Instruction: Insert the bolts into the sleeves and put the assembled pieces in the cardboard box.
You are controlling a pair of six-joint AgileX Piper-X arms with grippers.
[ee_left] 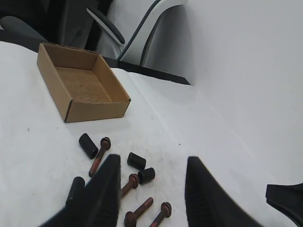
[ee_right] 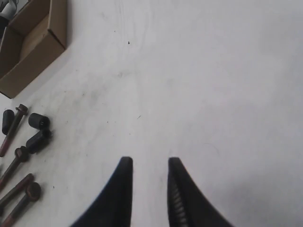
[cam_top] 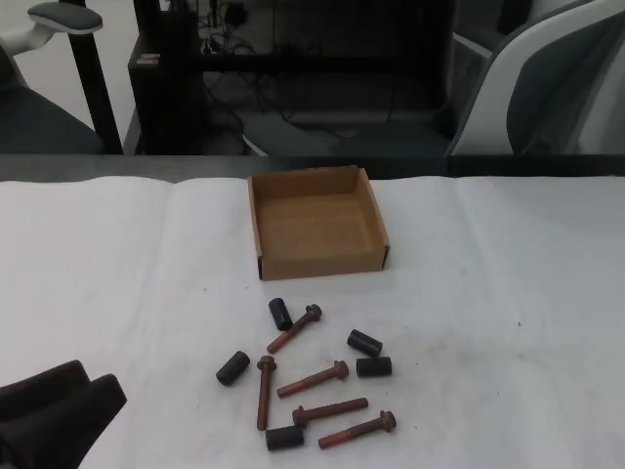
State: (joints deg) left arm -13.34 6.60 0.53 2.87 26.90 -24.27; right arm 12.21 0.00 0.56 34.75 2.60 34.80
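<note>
Several rust-brown bolts [cam_top: 312, 379] and several short black sleeves [cam_top: 364, 342] lie loose and apart in a cluster on the white bench. Behind them the open cardboard box [cam_top: 322, 262] holds nothing. My left gripper [ee_left: 152, 160] hangs open off to the near left of the cluster, with bolts [ee_left: 98, 156] and sleeves [ee_left: 136, 161] lying beyond its fingers [ee_left: 106, 189]. Its arm [cam_top: 49, 410] is the dark shape at the near left corner. My right gripper [ee_right: 149, 161] is open over bare bench to the right of the pile, with sleeves [ee_right: 39, 121] and bolts [ee_right: 12, 130] off to its side.
The box [ee_left: 97, 109] stands at mid-bench beyond the parts, also seen in the right wrist view as a brown corner [ee_right: 28, 66]. Bare white cloth [cam_top: 508, 322] spreads right and left of the pile. Dark furniture and chairs stand past the bench's far edge.
</note>
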